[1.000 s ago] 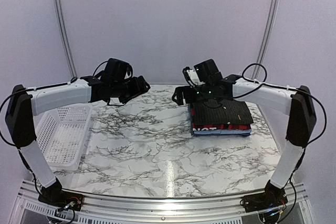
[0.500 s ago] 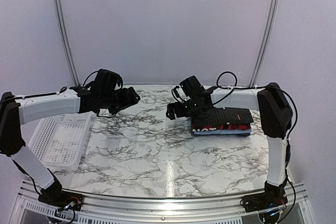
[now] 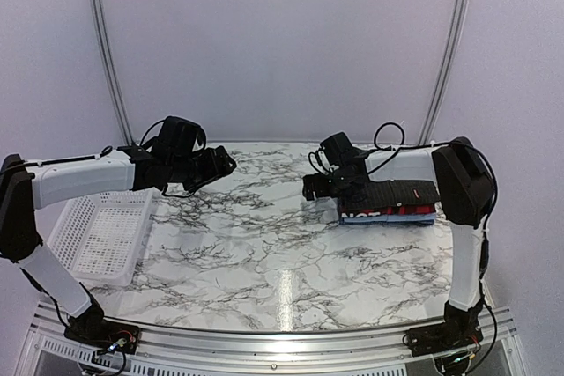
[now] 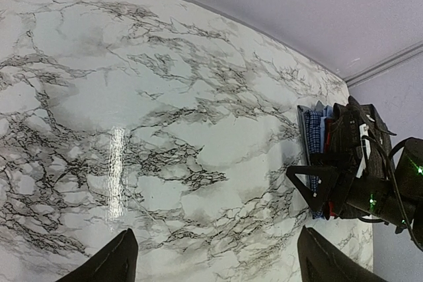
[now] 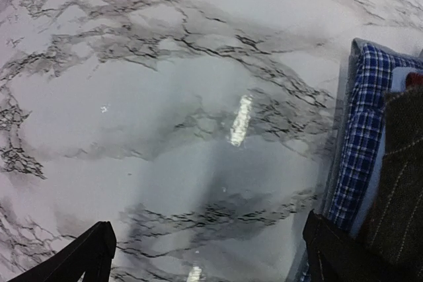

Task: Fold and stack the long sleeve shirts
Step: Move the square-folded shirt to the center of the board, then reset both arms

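At least five folded long sleeve shirts lie stacked at the right of the marble table: the black pinstriped shirt (image 3: pixel 401 191) on top, the red-and-black plaid shirt (image 3: pixel 388 210) under it, then a light blue shirt (image 3: pixel 388 218), a blue checked shirt and a grey-blue one. My right gripper (image 3: pixel 319 187) is open and low at the stack's left edge. In the right wrist view (image 5: pixel 208 255) one finger (image 5: pixel 334 252) is against the blue checked shirt (image 5: pixel 363 130) and the pinstriped shirt (image 5: pixel 400 183). My left gripper (image 3: pixel 220 163) is open and empty, held above the table at the back left (image 4: pixel 215 262). The stack also shows in the left wrist view (image 4: pixel 316 133).
A white mesh basket (image 3: pixel 101 226) stands at the table's left edge, under the left arm. The right arm reaches over the stack from the right. The back wall runs close behind both grippers.
My right gripper came down from the top of the stack to its left edge, then moved right. The stack slid right with it. My left arm drew back a little, then held still.
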You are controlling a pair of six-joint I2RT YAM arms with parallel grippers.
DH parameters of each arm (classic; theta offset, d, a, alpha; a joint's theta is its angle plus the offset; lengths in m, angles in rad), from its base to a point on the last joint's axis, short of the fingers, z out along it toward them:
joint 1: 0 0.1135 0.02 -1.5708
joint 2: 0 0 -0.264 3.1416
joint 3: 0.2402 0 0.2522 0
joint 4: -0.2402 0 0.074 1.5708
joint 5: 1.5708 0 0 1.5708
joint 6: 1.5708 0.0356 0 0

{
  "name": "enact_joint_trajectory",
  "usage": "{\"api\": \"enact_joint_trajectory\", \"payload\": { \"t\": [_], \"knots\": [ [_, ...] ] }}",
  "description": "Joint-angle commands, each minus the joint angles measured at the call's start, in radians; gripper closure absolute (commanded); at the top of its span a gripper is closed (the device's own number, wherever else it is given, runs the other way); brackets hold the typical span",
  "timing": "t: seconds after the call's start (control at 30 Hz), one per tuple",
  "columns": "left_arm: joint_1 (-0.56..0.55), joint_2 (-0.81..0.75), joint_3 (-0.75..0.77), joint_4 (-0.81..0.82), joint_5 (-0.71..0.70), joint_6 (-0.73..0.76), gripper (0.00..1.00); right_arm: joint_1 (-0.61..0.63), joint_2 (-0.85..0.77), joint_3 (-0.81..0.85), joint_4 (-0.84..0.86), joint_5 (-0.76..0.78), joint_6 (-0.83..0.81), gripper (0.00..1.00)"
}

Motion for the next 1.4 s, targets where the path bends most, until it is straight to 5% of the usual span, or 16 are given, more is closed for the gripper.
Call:
{"api": "enact_joint_trajectory", "payload": {
  "t": [0.0, 0.47, 0.87, 1.37],
  "knots": [
    [0.004, 0.009, -0.002, 0.032, 0.011, -0.003, 0.14, -0.077, -0.035, -0.065, -0.018, 0.059, -0.02, 0.01],
    [0.004, 0.025, 0.001, 0.037, 0.026, -0.003, 0.14, -0.173, -0.097, -0.111, 0.0, 0.029, -0.026, 0.01],
    [0.006, 0.021, 0.03, 0.024, 0.027, 0.036, 0.13, -0.127, -0.183, -0.051, -0.032, 0.032, -0.046, 0.02],
    [0.003, -0.123, 0.073, -0.02, 0.024, 0.215, 0.07, -0.027, -0.595, -0.195, 0.111, 0.009, -0.05, 0.01]
  ]
}}
